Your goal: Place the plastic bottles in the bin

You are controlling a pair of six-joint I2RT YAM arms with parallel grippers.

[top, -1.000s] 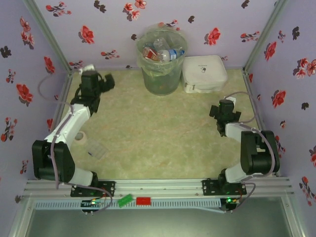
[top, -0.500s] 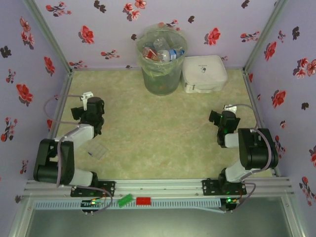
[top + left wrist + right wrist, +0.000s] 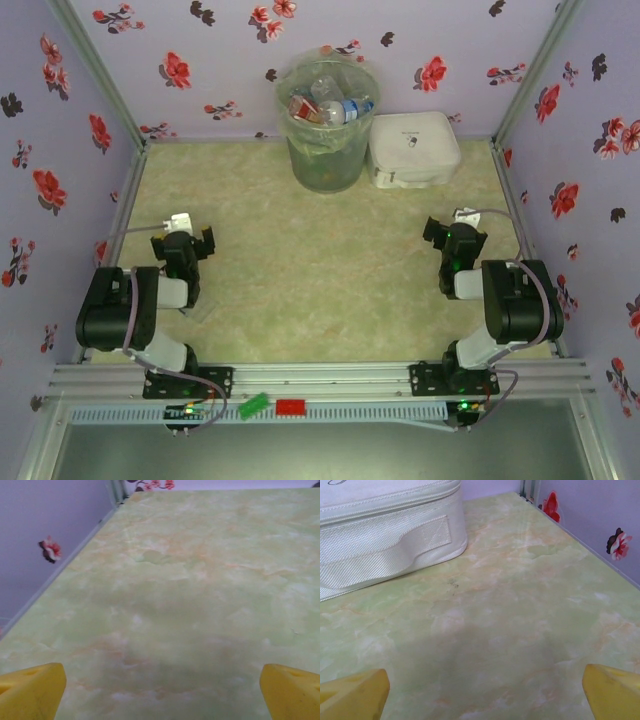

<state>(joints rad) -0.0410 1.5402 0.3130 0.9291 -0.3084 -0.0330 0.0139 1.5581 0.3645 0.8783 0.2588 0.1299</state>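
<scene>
The bin [image 3: 326,125] was seen at the far middle of the table [image 3: 320,280], close to the back wall [image 3: 240,60]. The plastic bottles [image 3: 330,108] were piled inside it, down in the clear bag [image 3: 290,100] that was folded over its rim. A blue cap and a red label could be made out among them. A flat white box [image 3: 413,148] was set just beside the bin, on its right. Bare green table lay between the bin and both arms.

From above, the arms were seen folded back near the front edge, well apart from the bin. The left gripper [image 3: 183,242] was held by the left wall [image 3: 60,150], and the right gripper [image 3: 452,232] was held near the right wall [image 3: 590,150]. A small green piece [image 3: 254,404] and a red piece [image 3: 290,406] were seen on the front rail.

In the right wrist view the white box [image 3: 385,535] was shown from the side, with a woven strap [image 3: 422,537] sewn on it that could not be made out from above. In the left wrist view bare table and the flowered left wall were shown.

The left gripper [image 3: 160,690] was spread wide, its yellow fingers [image 3: 30,690] far apart, and nothing was held. The right gripper [image 3: 485,692] was spread just as wide, and nothing was held or touched.
</scene>
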